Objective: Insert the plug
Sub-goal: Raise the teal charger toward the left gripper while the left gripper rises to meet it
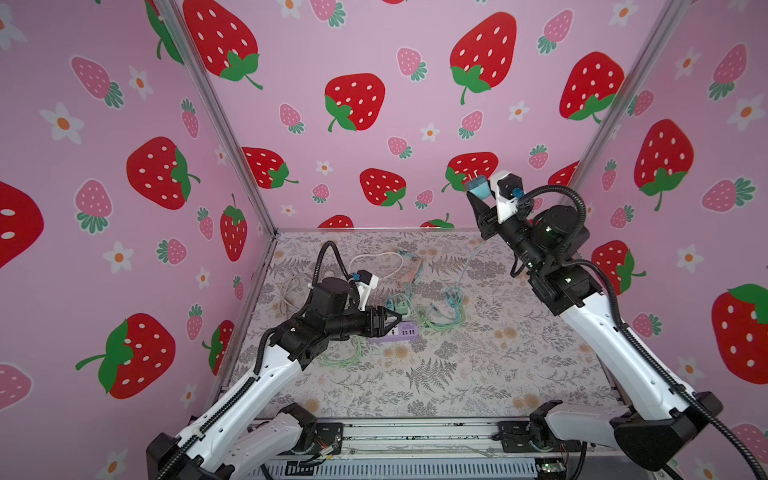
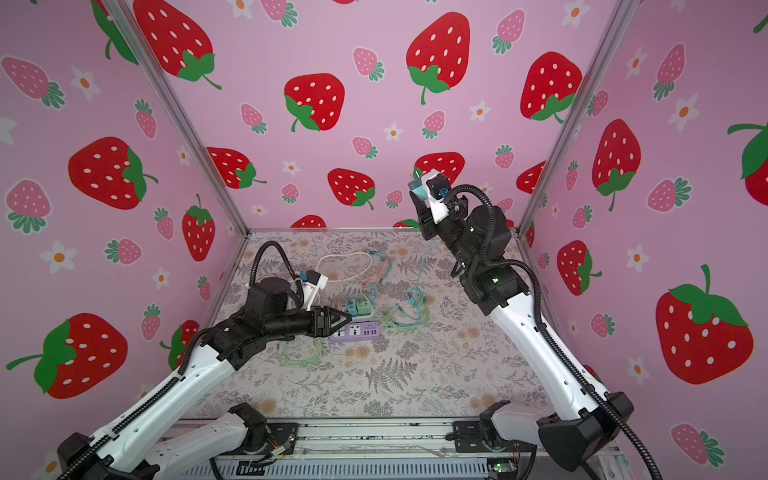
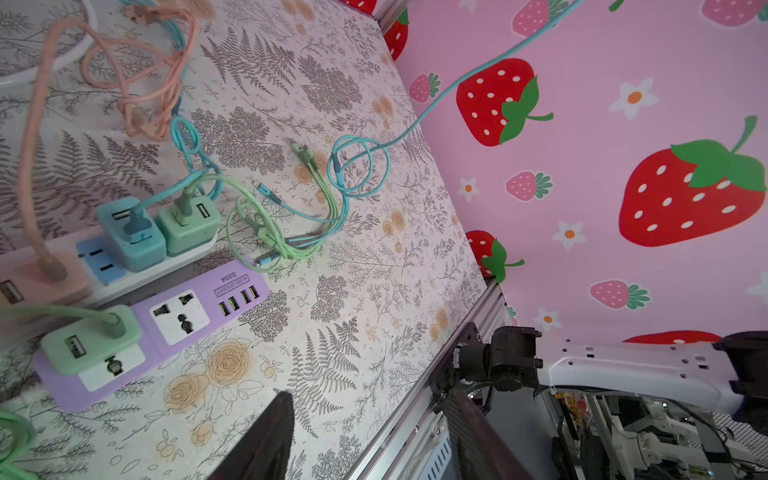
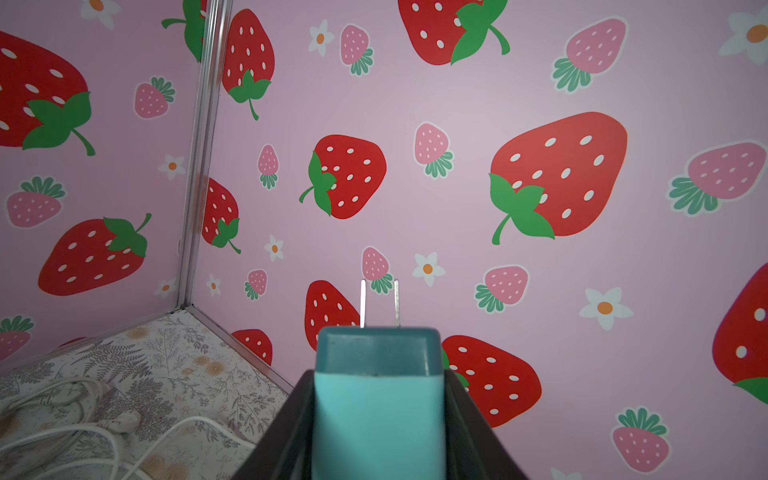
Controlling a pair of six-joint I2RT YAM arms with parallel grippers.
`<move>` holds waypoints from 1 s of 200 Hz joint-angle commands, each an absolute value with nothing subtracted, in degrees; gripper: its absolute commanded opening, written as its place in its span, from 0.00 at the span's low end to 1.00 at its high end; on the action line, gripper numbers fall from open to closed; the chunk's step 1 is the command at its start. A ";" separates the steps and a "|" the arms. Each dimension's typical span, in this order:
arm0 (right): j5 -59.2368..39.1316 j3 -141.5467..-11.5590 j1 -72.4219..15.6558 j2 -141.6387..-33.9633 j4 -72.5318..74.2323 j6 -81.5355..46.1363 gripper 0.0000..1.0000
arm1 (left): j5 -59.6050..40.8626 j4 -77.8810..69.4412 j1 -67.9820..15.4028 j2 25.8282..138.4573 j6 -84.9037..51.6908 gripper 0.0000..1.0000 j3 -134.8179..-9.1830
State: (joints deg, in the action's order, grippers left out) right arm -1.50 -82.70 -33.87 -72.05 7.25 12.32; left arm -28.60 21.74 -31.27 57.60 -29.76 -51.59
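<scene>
because the right gripper (image 1: 481, 198) is closed on the sides of the teal plug (image 4: 378, 411), the two metal pins (image 4: 363, 303) stay free, and they point away from the hand toward the back wall. in both top views this hand is high in the upper right of the frame, well above the table (image 1: 457, 374). a thin teal cable (image 3: 457, 79) runs from the table up toward it; i judge that the height keeps the cable out of the tangle below.

the left gripper (image 1: 395, 323) is low, left of the middle of the frame. its jaws are apart with nothing between them, just beside the purple power strip (image 3: 257, 277). probably it waits there to keep the strip steady. the strip has one free socket (image 3: 179, 316) next to a green plug (image 3: 89, 338) that is already seated. the pins must turn downward before the insertion can begin.
</scene>
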 commanded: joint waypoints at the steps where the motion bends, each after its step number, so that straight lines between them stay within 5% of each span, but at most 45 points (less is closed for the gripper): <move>1: 0.10 -83.31 -34.10 -68.79 10.17 14.99 0.23 | -26.73 20.48 -32.67 58.71 -28.53 0.62 -53.94; 127: 0.62 -95.83 -34.09 -67.67 2.57 17.62 0.19 | -21.55 25.24 -33.05 55.20 -29.41 0.67 -52.46; 169: -11.66 -94.32 -34.10 -66.97 -9.05 15.98 0.19 | -22.55 25.92 -33.04 55.09 -30.08 0.68 -53.96; 200: -19.39 -80.71 -34.28 -61.99 -8.27 11.85 0.19 | -23.11 27.94 -33.05 54.92 -30.00 0.69 -56.10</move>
